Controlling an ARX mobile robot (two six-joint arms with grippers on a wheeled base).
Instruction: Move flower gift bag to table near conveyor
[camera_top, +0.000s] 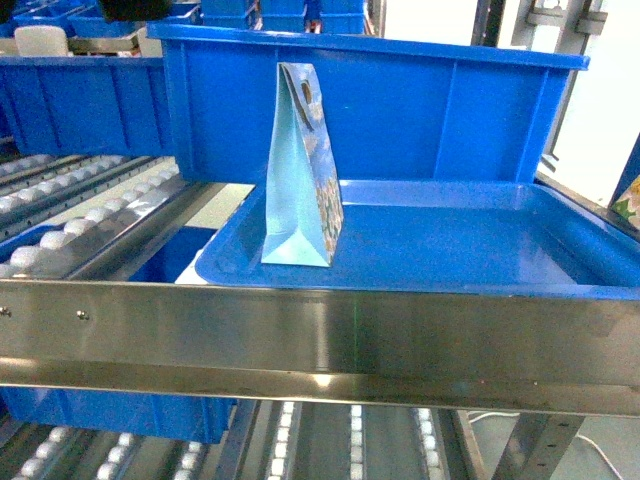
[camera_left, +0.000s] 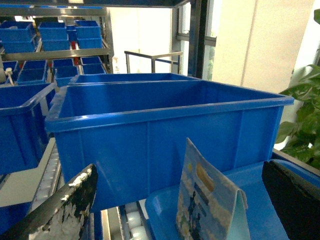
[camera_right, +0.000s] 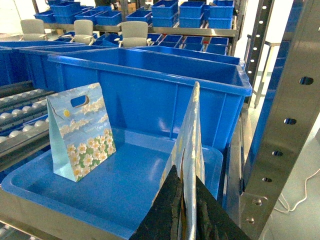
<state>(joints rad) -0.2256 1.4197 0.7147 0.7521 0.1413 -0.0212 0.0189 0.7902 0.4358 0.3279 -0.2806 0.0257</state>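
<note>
Bag we see: light-blue paper gift bag with white flowers (camera_top: 300, 170), upright in shallow blue plastic tray (camera_top: 480, 245).
Right hand (camera_right: 186, 202): we see it clamped on a second flowered paper bag (camera_right: 189, 135).
Left hand (camera_left: 190, 210): spread wide.
Writing: none we can read.

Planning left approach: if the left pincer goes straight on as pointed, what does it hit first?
Probably the patterned light-blue paper gift bag, upright just ahead, framed by the open left pincer. Behind it stands the large blue plastic bin; the gap is hard to judge.
</note>
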